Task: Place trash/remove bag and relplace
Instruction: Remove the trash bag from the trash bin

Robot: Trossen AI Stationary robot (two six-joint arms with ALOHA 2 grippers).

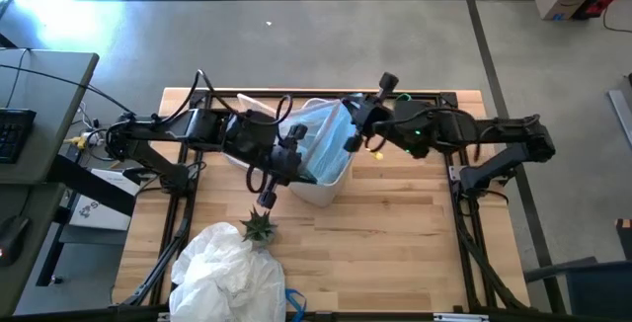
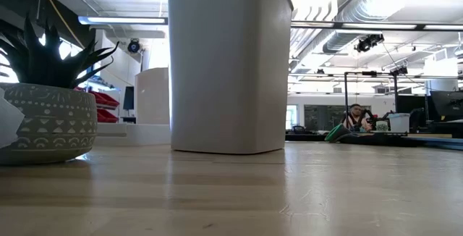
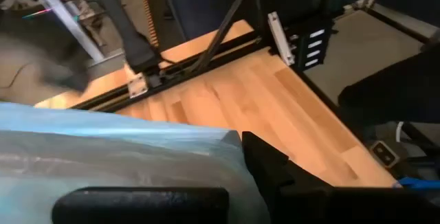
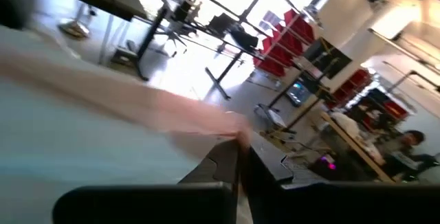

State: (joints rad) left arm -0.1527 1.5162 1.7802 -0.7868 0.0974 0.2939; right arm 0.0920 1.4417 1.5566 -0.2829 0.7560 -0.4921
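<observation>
- Left pincer (image 1: 293,154) is clamped on the bag (image 1: 323,134) at the near-left rim of the white bin (image 1: 321,186); right pincer (image 1: 353,140) is closed on the opposite edge.
- Likely reason: the two grips on opposing sides keep the liner's mouth stretched over the rim for seating.
- Bag: thin, translucent light blue, crinkled, sitting between both pincers in the bin opening.
- Right wrist view is too blurred to confirm how much film it holds.
- White bundle (image 1: 229,273) and potted plant (image 1: 259,227) lie on the table (image 1: 395,253), well clear of the left pincer.
</observation>
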